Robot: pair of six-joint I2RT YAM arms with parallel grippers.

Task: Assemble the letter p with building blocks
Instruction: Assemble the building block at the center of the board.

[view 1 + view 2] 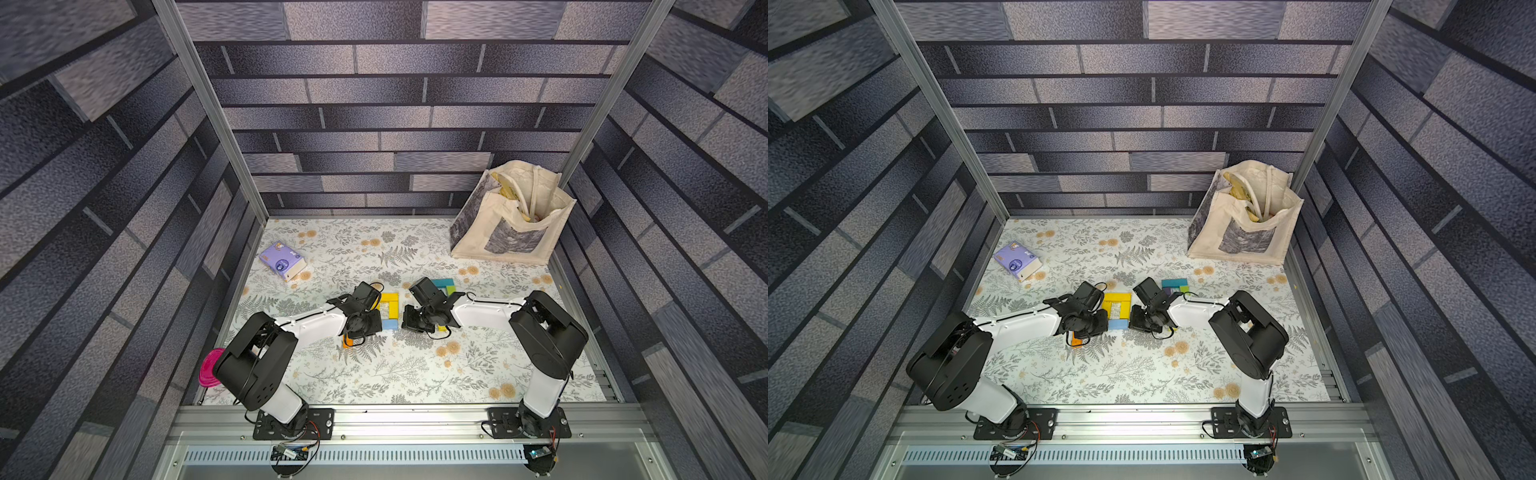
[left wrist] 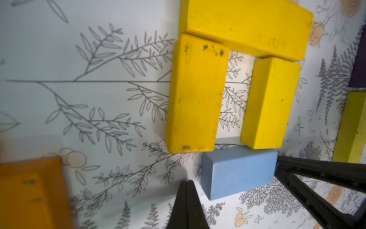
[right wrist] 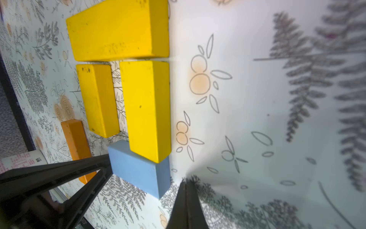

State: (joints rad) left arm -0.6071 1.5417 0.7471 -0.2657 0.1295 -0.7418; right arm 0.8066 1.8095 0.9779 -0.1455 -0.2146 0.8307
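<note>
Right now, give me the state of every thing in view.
Left hand: shut, empty.
Right hand: shut, empty.
Yellow blocks: three, flat, forming an arch.
Blue block: flat, across the arch's open end.
Orange block: flat, apart.
Teal block: flat, aside.
Bag: upright, open.
Packet: lying flat.

The white and black left arm (image 1: 309, 323) and right arm (image 1: 486, 312) reach in from the two sides and meet in the middle, wrists bent down. The black left gripper (image 2: 187, 200) is squeezed tight and holds nothing. The black right gripper (image 3: 187, 200) is squeezed tight too, and empty.
</note>
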